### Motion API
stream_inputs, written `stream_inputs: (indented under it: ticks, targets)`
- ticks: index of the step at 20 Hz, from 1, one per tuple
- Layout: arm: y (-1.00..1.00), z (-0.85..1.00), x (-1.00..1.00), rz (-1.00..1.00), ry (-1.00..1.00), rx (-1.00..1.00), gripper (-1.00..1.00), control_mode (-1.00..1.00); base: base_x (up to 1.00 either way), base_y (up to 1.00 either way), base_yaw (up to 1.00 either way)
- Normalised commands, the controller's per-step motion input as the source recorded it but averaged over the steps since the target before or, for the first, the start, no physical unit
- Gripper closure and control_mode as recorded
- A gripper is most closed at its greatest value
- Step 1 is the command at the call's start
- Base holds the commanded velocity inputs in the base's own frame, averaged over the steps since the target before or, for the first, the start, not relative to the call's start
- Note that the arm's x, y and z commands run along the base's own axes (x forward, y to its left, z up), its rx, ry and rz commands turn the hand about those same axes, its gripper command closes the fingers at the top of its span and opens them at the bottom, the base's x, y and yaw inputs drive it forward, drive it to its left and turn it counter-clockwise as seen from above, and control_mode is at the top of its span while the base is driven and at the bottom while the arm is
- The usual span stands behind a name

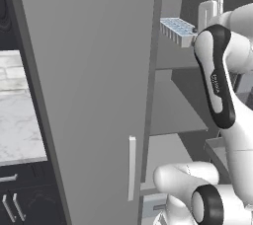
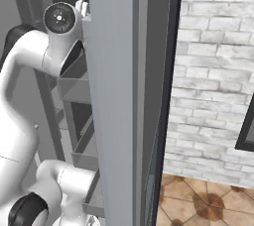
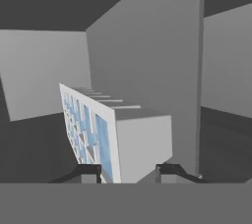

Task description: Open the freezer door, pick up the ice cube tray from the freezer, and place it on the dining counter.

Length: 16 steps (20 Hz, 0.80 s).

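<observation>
The ice cube tray is a pale-grey tray with light-blue cells. It hangs tilted in the air above a grey shelf inside the open freezer. My gripper is shut on the tray's right end, half hidden behind my own arm. In the hand view the tray stands on edge between the two fingertips, with the gripper closed on its near end. The freezer door stands open at my right, with grey shelf bins on its inner face.
The other grey door, with a pale bar handle, stays closed close on my left. Beyond it lies a white marble counter over dark cabinet fronts; I cannot tell whether it is the dining counter. A brick wall stands to the right.
</observation>
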Motion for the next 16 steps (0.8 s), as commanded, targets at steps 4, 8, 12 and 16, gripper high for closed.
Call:
stream_inputs:
  ticks: [4, 8, 12, 16]
  targets:
    - [0.04, 0.0, -0.72, -0.02, 0.06, 0.0, 1.0, -1.0, 0.0, 0.0, 0.0]
    - [0.18, 0.0, -0.66, -0.05, 0.04, 0.0, 1.0, -1.0, 0.0, 0.0, 0.0]
    - [0.22, 0.0, -0.66, -0.04, 0.03, -0.02, 1.0, -1.0, 0.0, 0.0, 0.0]
    - [0.13, 0.0, -0.62, 0.0, 0.02, -0.01, 1.0, -1.0, 0.0, 0.0, 0.0]
